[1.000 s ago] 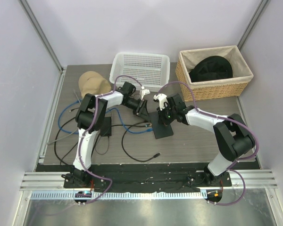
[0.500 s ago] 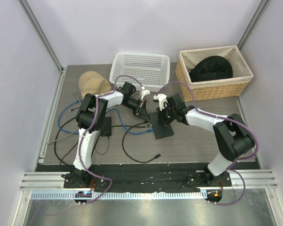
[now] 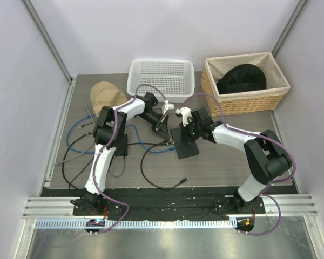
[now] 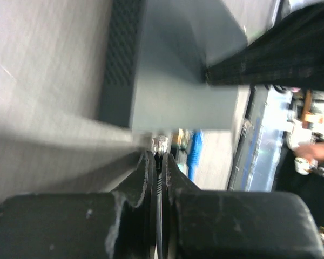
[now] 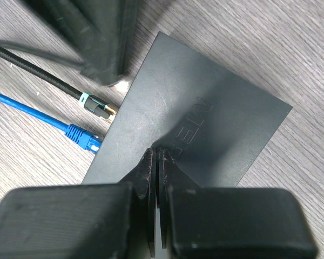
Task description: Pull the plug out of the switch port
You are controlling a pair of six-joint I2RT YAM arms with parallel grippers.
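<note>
1. Left wrist view only: left end effector (image 4: 157,157) clamped on a small clear plug (image 4: 160,144), right by the edge of the flat matte-black rectangular switch (image 4: 167,81).
2. Right wrist view: right end effector (image 5: 156,155) closed, tips on switch top; blue cable plug (image 5: 82,136) at its edge.
3. Top view: switch mid-counter; grey wood-grain counter (image 3: 221,162), pale walls (image 3: 151,32).

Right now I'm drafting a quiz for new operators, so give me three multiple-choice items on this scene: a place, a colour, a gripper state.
1. Where does the black hat lie? A on the table; B on an arm; C in the wicker basket.
2. What colour is the cable beside the black braided cable at the switch edge? A blue; B red; C yellow.
3. The right gripper is: A wide open; B shut, tips on the switch; C shut on a cable.
Answers: C, the hat sits inside the wicker walls; A, the blue cable shows in the right wrist view; B, its fingers meet on the switch top.
</note>
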